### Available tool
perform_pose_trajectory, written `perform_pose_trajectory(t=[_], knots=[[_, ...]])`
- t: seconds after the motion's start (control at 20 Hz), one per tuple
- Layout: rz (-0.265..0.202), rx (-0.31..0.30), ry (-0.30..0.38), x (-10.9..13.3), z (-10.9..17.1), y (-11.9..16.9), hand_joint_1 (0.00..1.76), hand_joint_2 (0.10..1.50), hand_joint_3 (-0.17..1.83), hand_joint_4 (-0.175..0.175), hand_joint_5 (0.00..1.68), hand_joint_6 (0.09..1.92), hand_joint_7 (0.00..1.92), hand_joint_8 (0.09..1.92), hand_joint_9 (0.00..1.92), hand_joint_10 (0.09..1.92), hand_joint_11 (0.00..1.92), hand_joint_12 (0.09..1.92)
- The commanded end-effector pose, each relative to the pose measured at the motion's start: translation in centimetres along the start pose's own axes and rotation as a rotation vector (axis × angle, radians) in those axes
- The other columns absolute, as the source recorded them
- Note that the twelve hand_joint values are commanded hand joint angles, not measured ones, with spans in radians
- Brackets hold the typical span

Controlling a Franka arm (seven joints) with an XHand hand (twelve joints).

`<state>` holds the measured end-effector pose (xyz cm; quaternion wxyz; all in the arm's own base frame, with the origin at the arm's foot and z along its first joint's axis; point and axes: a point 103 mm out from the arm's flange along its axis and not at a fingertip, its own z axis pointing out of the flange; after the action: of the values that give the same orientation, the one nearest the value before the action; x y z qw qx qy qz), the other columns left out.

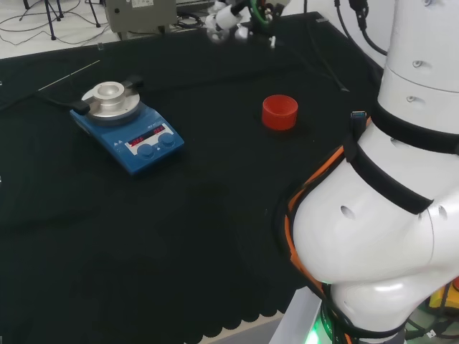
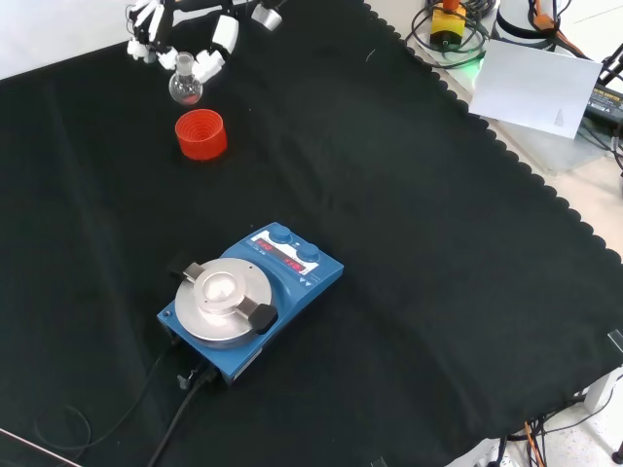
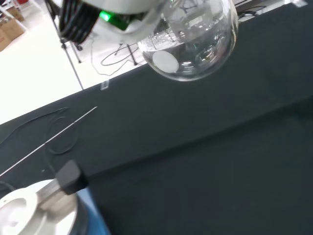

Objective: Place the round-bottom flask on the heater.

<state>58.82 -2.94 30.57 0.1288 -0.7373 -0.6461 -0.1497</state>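
Note:
The round-bottom flask (image 2: 185, 89) is clear glass and hangs in the air by its neck, with the hand (image 2: 222, 35) shut on it near the cloth's far edge in the front view. Just in front of it a red ribbed ring stand (image 2: 201, 134) sits empty on the cloth. The blue heater (image 2: 292, 268) with its round silver plate (image 2: 222, 297) stands well nearer the camera. In the head view the hand (image 1: 228, 18) is at the far top, the stand (image 1: 279, 112) mid-right, the heater (image 1: 140, 140) to the left. The wrist view has the flask's bulb (image 3: 190, 41) close up and the heater plate (image 3: 24, 210) beyond.
A black cable (image 2: 175, 423) runs from the heater toward the front view's bottom. A thin rod (image 1: 68, 76) lies on the cloth beyond the heater in the head view. The arm's white links (image 1: 387, 215) stand at the head view's right. The cloth's scalloped edge (image 2: 526, 175) runs along the front view's right.

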Motion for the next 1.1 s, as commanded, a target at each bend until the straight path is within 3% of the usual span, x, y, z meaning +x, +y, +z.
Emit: perform_pose_trajectory(t=[0.05,1.1], knots=[[-0.057,0.038,-0.001,3.9,1.4,0.5,1.08,0.66,0.87,0.141,1.06,1.13,0.57,0.58,0.71,0.56,0.24,1.32],[-0.218,0.137,-0.011,13.0,6.3,1.8,1.08,0.66,0.87,0.142,1.07,1.13,0.58,0.58,0.71,0.56,0.25,1.32]])
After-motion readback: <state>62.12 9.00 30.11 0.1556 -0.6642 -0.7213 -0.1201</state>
